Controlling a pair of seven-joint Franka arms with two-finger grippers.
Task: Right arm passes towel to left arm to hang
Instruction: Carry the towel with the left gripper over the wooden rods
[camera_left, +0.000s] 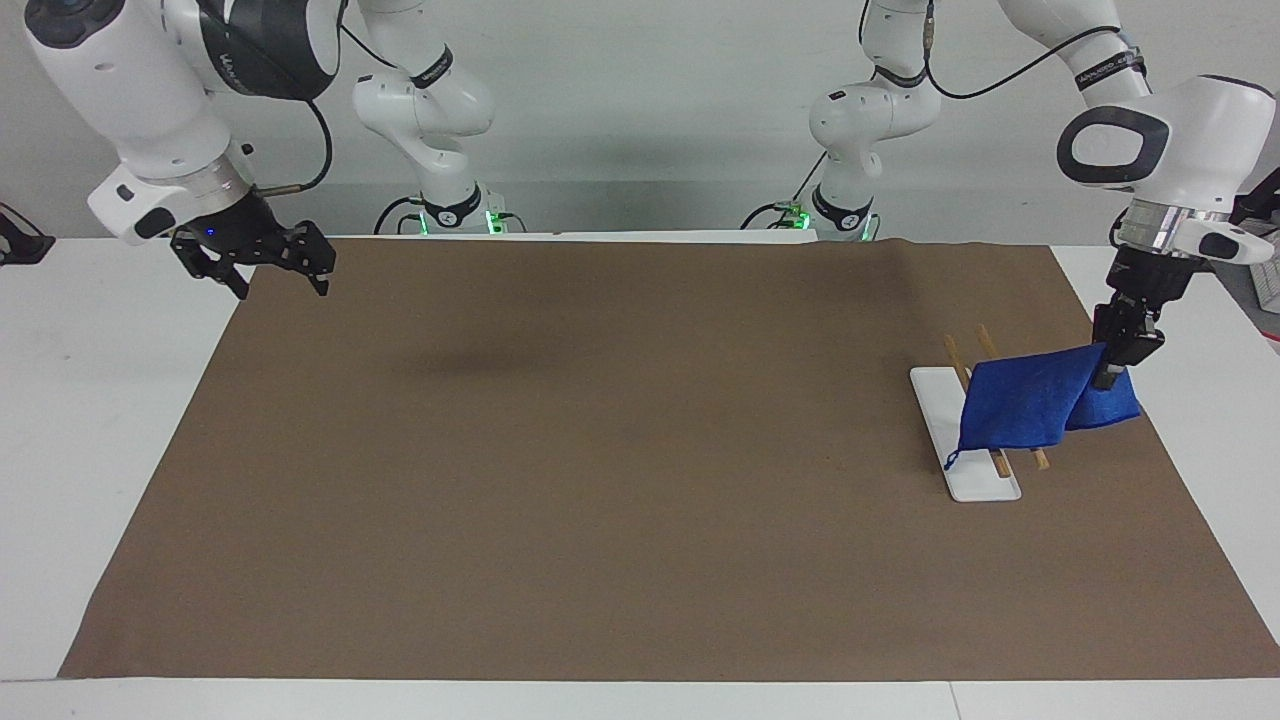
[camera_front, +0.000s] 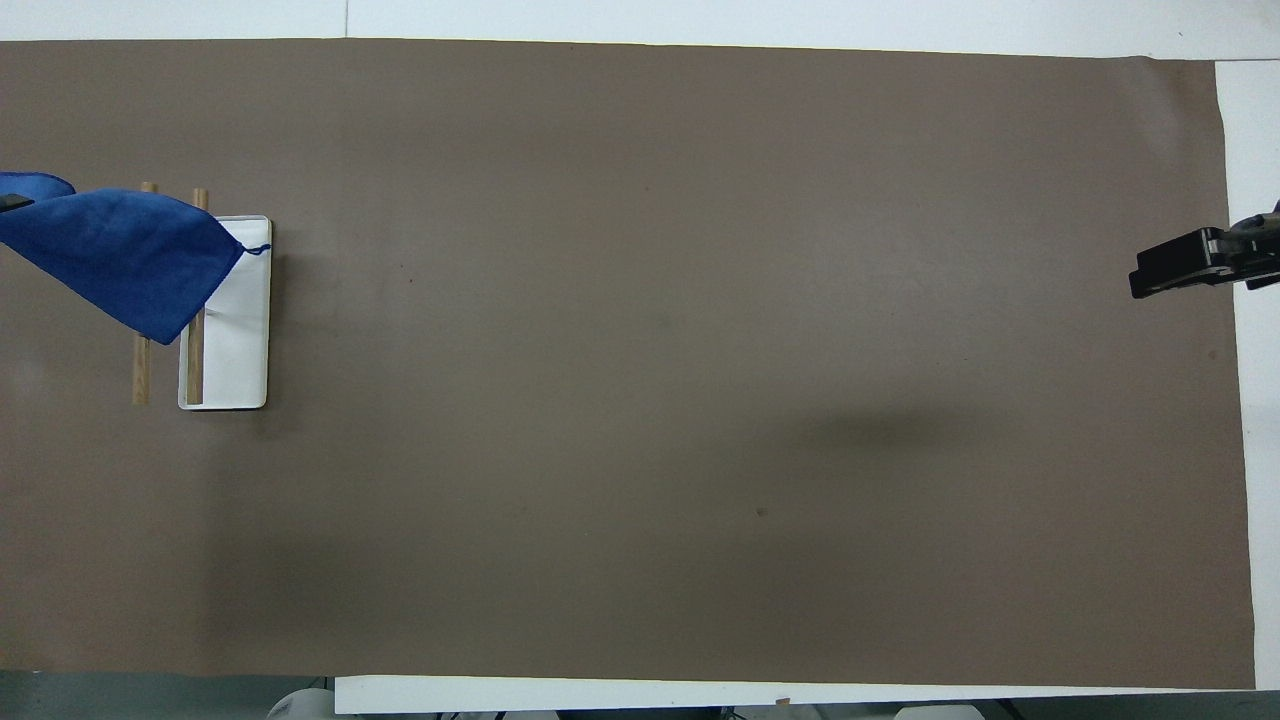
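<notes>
The blue towel (camera_left: 1020, 405) hangs from my left gripper (camera_left: 1112, 375), which is shut on its upper corner. It spreads over the two wooden rods (camera_left: 985, 342) of a rack with a white base (camera_left: 968, 475). The towel's loop corner (camera_left: 950, 462) dangles over the white base. I cannot tell whether the cloth rests on the rods. In the overhead view the towel (camera_front: 110, 255) covers the rods' middle parts, and the left gripper is almost out of view. My right gripper (camera_left: 280, 288) is open and empty, waiting over the brown mat's corner at the right arm's end (camera_front: 1140, 280).
A brown mat (camera_left: 620, 450) covers most of the white table (camera_left: 90, 400). The rack's white base also shows in the overhead view (camera_front: 238, 360), at the left arm's end of the mat.
</notes>
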